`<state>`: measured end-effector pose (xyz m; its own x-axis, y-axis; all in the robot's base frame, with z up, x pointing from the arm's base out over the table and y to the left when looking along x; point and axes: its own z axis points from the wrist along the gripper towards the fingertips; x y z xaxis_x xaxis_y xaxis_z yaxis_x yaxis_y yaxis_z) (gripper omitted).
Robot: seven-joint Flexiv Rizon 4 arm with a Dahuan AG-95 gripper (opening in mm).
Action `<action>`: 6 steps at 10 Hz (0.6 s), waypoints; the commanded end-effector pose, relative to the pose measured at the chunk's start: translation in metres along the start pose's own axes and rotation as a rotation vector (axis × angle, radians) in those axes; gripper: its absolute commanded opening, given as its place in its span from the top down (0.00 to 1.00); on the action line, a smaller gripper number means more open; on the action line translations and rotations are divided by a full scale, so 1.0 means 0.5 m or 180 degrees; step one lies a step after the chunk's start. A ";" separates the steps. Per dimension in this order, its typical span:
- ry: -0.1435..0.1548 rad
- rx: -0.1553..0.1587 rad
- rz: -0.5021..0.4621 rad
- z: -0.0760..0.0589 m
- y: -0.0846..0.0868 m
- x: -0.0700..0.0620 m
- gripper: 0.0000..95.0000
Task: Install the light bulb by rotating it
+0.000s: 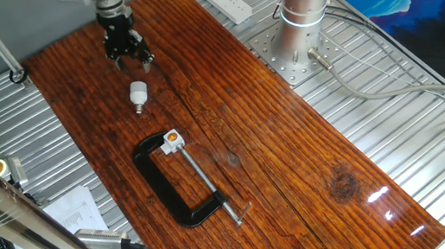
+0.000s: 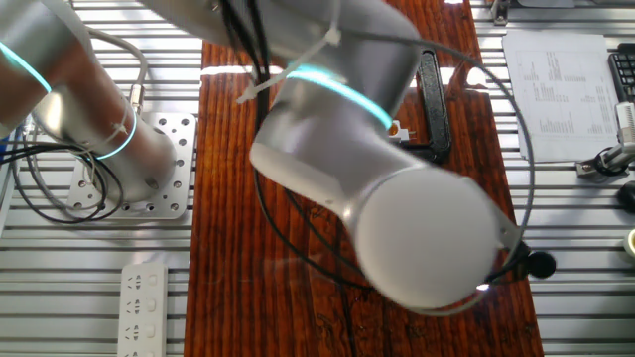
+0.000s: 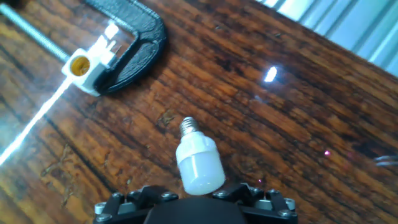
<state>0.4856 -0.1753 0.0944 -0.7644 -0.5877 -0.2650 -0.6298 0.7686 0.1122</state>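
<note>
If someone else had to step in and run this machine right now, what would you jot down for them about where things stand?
Gripper: open, holding nothing, hovering above the wooden board just behind the bulb.
Light bulb: lying on its side on the board, loose, screw base pointing toward the socket; in the hand view it sits just ahead of the fingers.
Socket: small white block with an orange centre, held in the black C-clamp, empty.
Done: nothing yet; bulb not picked up.
Left: grasp the bulb, carry it to the socket, line up the base, and rotate it in.
</note>
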 end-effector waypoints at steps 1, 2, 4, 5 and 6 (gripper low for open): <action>-0.0062 -0.0058 -0.0235 0.017 -0.036 -0.007 0.20; -0.0095 -0.0104 -0.0344 0.024 -0.040 -0.009 0.20; -0.0224 -0.0231 -0.0420 0.040 -0.048 -0.018 0.20; -0.0208 -0.0217 -0.0432 0.044 -0.050 -0.019 0.20; -0.0200 -0.0228 -0.0468 0.054 -0.054 -0.018 0.20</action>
<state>0.5120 -0.1849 0.0704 -0.6507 -0.6736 -0.3505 -0.7467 0.6515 0.1342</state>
